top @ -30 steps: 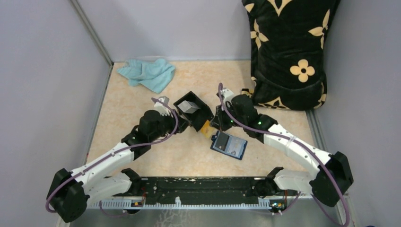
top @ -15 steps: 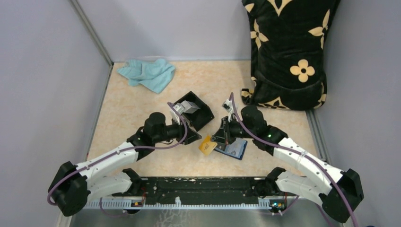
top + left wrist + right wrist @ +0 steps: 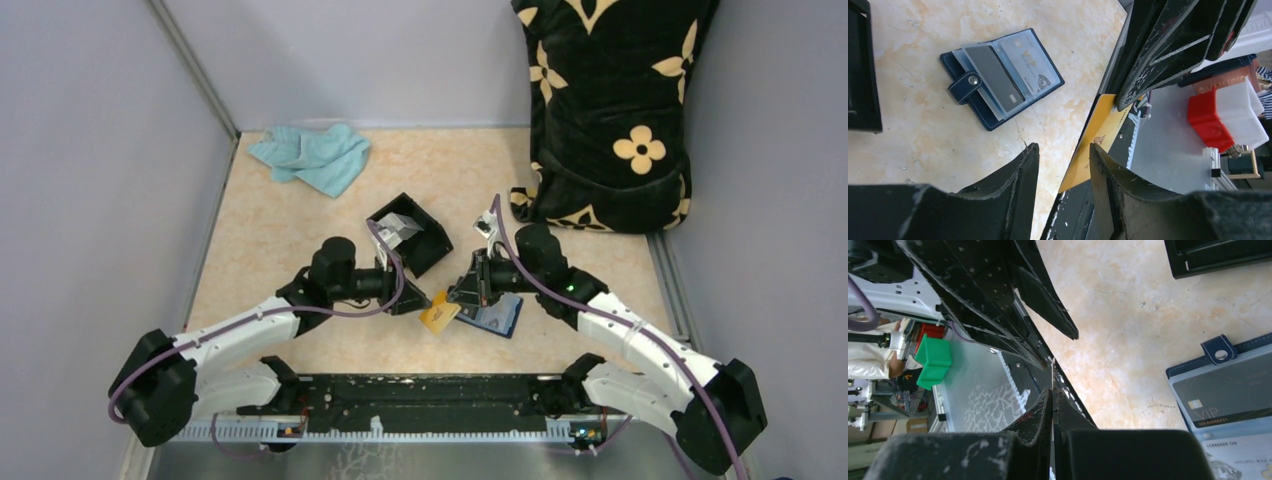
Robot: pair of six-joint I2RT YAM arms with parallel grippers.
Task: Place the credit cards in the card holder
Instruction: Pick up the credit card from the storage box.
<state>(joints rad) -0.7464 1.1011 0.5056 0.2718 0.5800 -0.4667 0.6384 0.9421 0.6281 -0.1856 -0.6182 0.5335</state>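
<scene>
**Orange card held out for a handover**

Top view: the right gripper [image 3: 468, 297] pinches the orange card [image 3: 438, 317] above the table [image 3: 300, 250]. The card's long axis slants near-left toward the half-spread left gripper [image 3: 412, 300]. The card holder [image 3: 497, 317] lies open just right of the card.

Left wrist: those jaws should close squarely on the card's free end.

Right wrist: the fingers [image 3: 1040, 412] are pressed together on the card, seen edge-on. The holder's tab points far-left, toward the black box [image 3: 1218, 255].
</scene>
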